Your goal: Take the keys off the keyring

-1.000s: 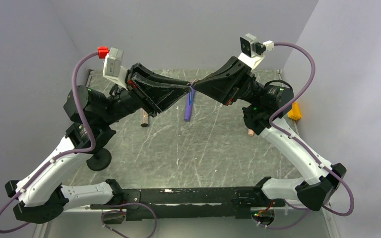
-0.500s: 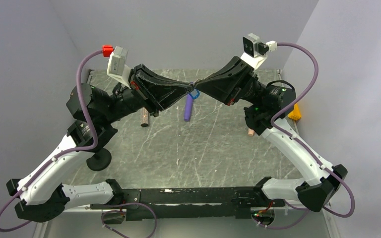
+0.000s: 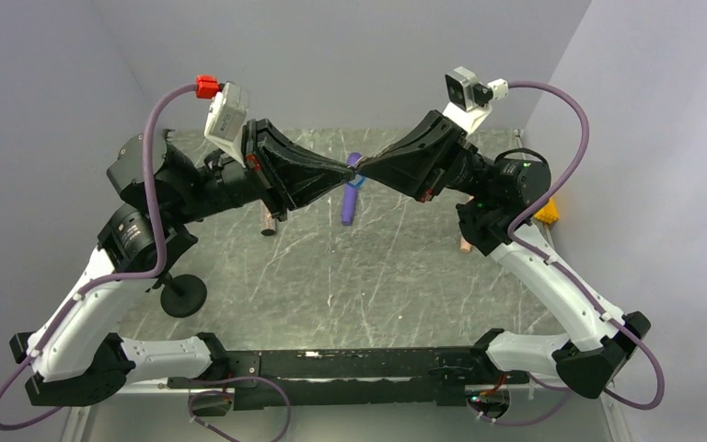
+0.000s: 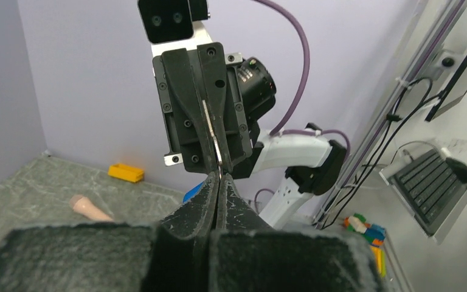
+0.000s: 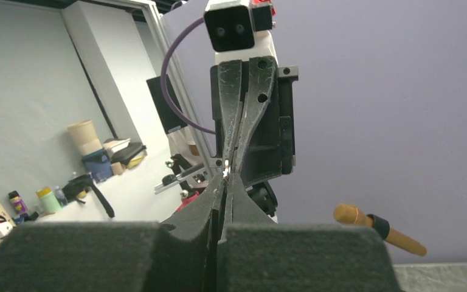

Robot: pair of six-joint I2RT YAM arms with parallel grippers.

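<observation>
My two grippers meet tip to tip in the air above the far middle of the table. In the top view the left gripper (image 3: 349, 169) and right gripper (image 3: 365, 169) touch, and the keyring's blue tag (image 3: 357, 182) hangs just below them. The left wrist view shows my left gripper (image 4: 219, 180) shut on the thin metal ring. A thin grey key (image 4: 209, 125) lies edge-on between the right gripper's fingers. The blue tag (image 4: 191, 195) peeks out behind my left finger. In the right wrist view the right gripper (image 5: 227, 180) is shut, with a metal glint (image 5: 226, 164) at its tips.
A purple wand (image 3: 347, 211) lies on the table under the grippers. A brownish cylinder (image 3: 268, 221) lies to the left, a peach piece (image 3: 464, 245) and a yellow block (image 3: 545, 207) to the right. A black round foot (image 3: 182, 295) stands near left.
The left gripper has closed onto the metal at the meeting point. The left arm's elbow has risen and swung left. The blue tag has shifted slightly under the tips.
</observation>
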